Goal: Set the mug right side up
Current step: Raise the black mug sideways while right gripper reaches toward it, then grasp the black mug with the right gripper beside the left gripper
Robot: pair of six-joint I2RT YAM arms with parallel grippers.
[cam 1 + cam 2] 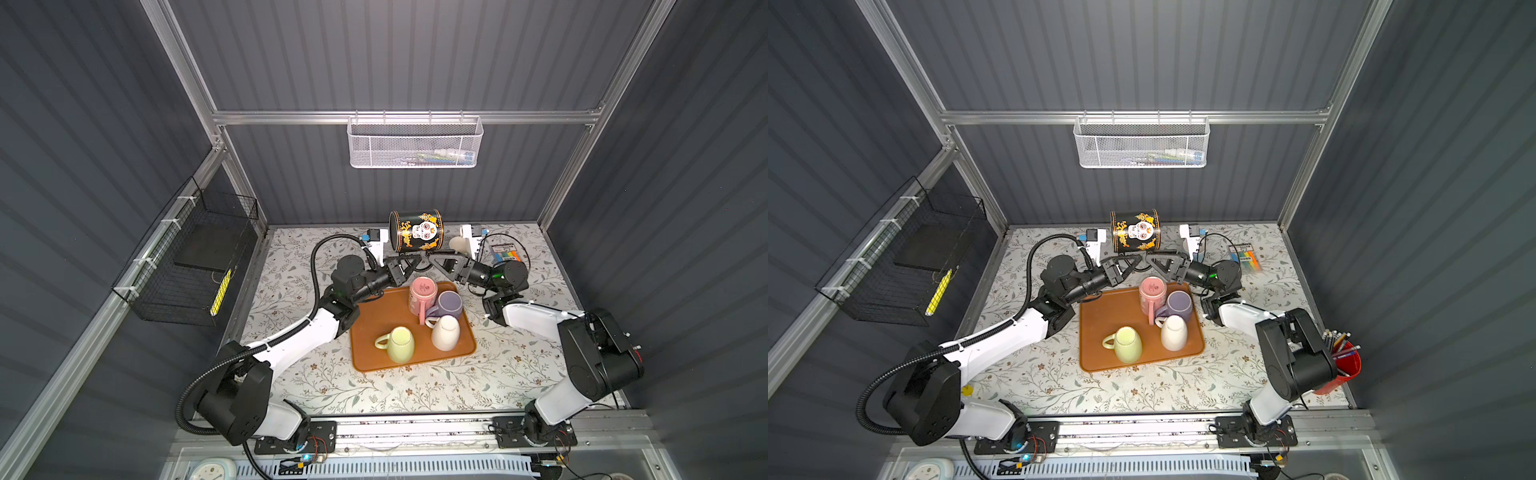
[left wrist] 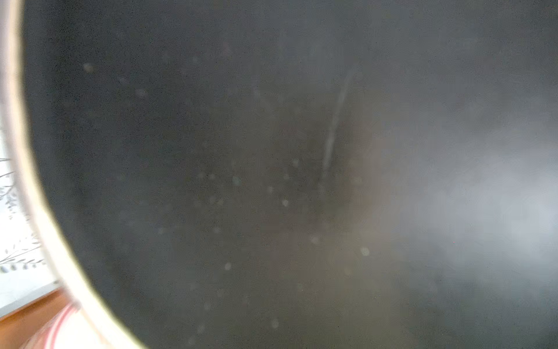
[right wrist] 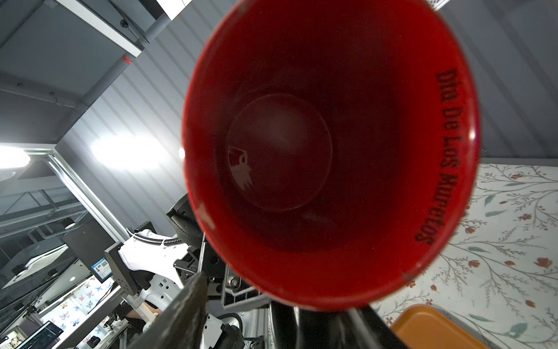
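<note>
Roughly halfway: holds the skull mug [image 1: 415, 230] aloft on its side just beyond the tray [image 1: 374, 328], apparently clamped in the left pincer [image 1: 413, 257], right pincer [image 1: 432, 257] at its rim with grip impossible to tell; leaves tipping upright and setting down.

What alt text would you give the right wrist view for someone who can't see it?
Close-up straight into the glossy red inside of a mug, with black lettering reading Dia De Los Muertos along its inner wall. Behind it are grey walls, the left arm, a floral tablecloth and an orange tray corner.
</note>
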